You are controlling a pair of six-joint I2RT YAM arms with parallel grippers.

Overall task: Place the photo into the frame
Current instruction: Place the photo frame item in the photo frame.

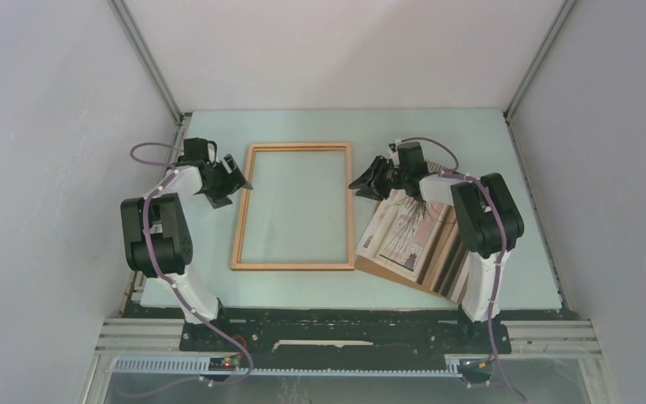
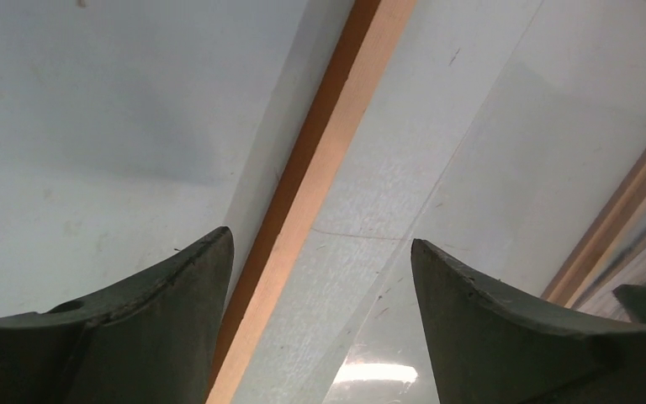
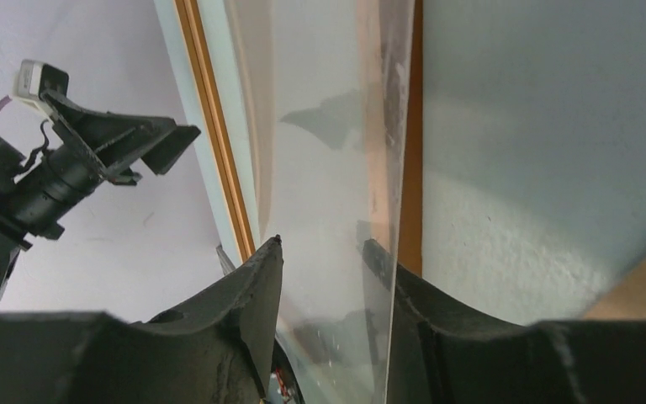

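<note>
The wooden frame (image 1: 294, 206) lies flat at the table's middle, with a clear pane in it. My left gripper (image 1: 234, 181) is open, and its fingers straddle the frame's left rail (image 2: 320, 168) in the left wrist view. My right gripper (image 1: 368, 181) is at the frame's right rail near the far corner. In the right wrist view the jaws (image 3: 324, 244) stand apart with the clear pane's edge (image 3: 395, 126) raised between them. The photo (image 1: 404, 231) lies to the right of the frame on a brown board, partly under my right arm.
The brown backing board (image 1: 442, 269) sits under the photo near the table's right front. My left gripper also shows in the right wrist view (image 3: 135, 143), across the frame. Grey walls enclose the table on three sides.
</note>
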